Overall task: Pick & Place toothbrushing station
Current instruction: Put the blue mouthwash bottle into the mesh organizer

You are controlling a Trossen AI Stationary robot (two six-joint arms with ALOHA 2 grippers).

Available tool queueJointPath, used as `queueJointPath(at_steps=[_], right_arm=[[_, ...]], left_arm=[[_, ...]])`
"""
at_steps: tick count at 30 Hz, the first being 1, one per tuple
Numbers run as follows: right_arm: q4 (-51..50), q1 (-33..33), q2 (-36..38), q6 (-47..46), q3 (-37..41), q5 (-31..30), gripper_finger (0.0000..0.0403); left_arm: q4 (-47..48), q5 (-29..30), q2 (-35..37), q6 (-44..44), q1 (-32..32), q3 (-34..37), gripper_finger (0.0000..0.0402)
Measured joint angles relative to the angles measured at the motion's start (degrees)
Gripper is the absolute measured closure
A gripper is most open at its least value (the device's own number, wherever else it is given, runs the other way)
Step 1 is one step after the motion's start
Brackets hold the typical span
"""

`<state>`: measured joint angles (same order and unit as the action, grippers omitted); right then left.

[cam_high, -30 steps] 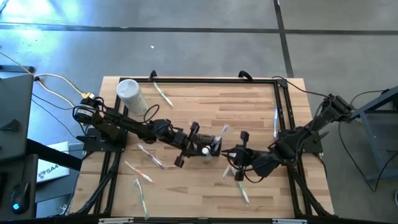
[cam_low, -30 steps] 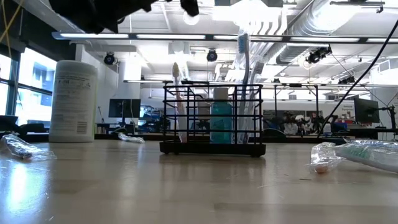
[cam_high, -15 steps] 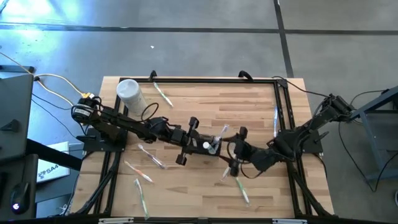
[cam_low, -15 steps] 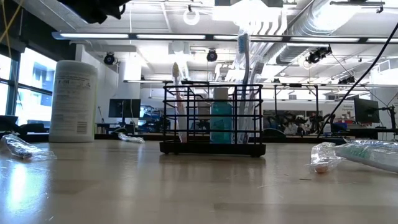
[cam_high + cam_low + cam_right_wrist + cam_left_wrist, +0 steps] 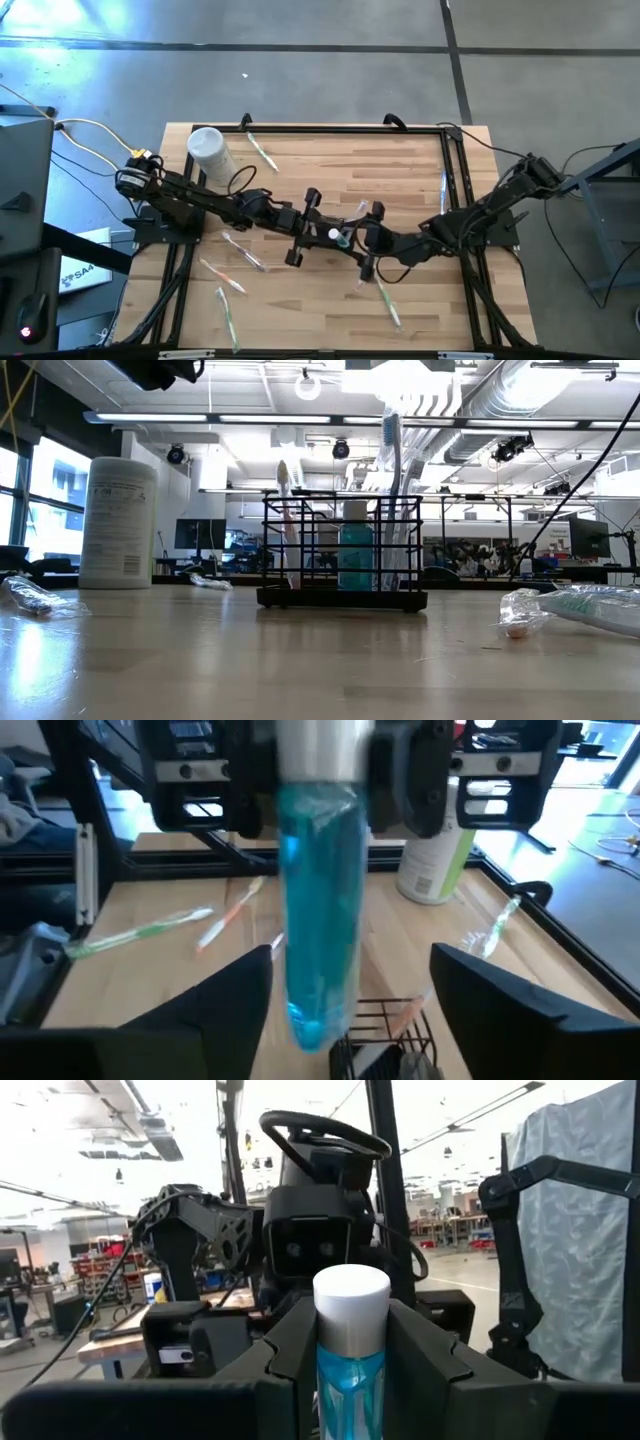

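The toothbrushing station (image 5: 340, 598), a black wire rack with toothbrushes standing in it, rests on its base at the table's middle (image 5: 347, 243); in the low view a blue bottle shows inside its wires. My left gripper (image 5: 318, 232) is shut on a blue bottle (image 5: 320, 910) with a white cap (image 5: 351, 1295), held just above the rack (image 5: 385, 1025). My right gripper (image 5: 368, 240) is open at the rack's right side. In its wrist view its fingers (image 5: 500, 1000) stand wide on either side of the hanging bottle without touching it. My left gripper pinches the bottle's top (image 5: 350, 1355), just under the white cap, between its two fingers (image 5: 300, 1350). The fingers come level from the table's left and lie across the bottle. The bottle hangs upright, cap up, with its lower end (image 5: 310, 1035) clear of the table.
A white cylindrical container (image 5: 210, 150) stands at the far left. Wrapped toothbrushes lie scattered: far left (image 5: 262, 152), near left (image 5: 245, 252) (image 5: 228, 320), near right (image 5: 388, 305). Black frame rails (image 5: 452, 170) run along the table's edges.
My right gripper has gone toward the table's left edge, closing in on the rack and the held bottle. My left arm has risen a little: its dark bulk has drawn back toward the low view's upper edge. The rack has stayed put.
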<state>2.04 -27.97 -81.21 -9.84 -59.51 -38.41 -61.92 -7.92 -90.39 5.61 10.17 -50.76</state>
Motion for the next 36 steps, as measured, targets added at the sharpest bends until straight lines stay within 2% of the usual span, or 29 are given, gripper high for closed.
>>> queueJointPath(at_steps=[4,9,10,22,26,31,36], right_arm=[[-0.11,-0.04,0.0,1.24,0.0,0.26,0.0211],[-0.63,-0.04,0.0,1.95,0.0,2.9,0.0335],[-0.77,-0.04,0.0,2.23,0.0,3.04,0.0344],[-3.26,-1.32,0.02,0.1,0.0,2.95,0.0344],[-6.59,-1.79,0.62,-3.2,0.0,3.4,0.0344],[-9.67,-2.03,0.9,-6.75,0.02,6.18,0.0344],[-11.6,-1.51,0.9,-9.9,0.02,9.02,0.0344]], left_arm=[[0.26,0.36,0.0,0.16,0.0,0.0,0.0314],[0.73,0.33,0.0,0.34,-0.02,0.0,0.0314],[0.84,0.36,0.0,0.37,-0.02,0.0,0.0314],[4.28,0.17,0.0,-0.15,-0.02,-0.04,0.0314],[7.59,0.42,0.36,-1.56,-0.04,-0.2,0.0305],[18.57,2.4,2.42,-2.44,0.03,-1.53,0.0235],[32.36,2.83,3.13,-3.04,-0.02,-6.91,0.0229]])
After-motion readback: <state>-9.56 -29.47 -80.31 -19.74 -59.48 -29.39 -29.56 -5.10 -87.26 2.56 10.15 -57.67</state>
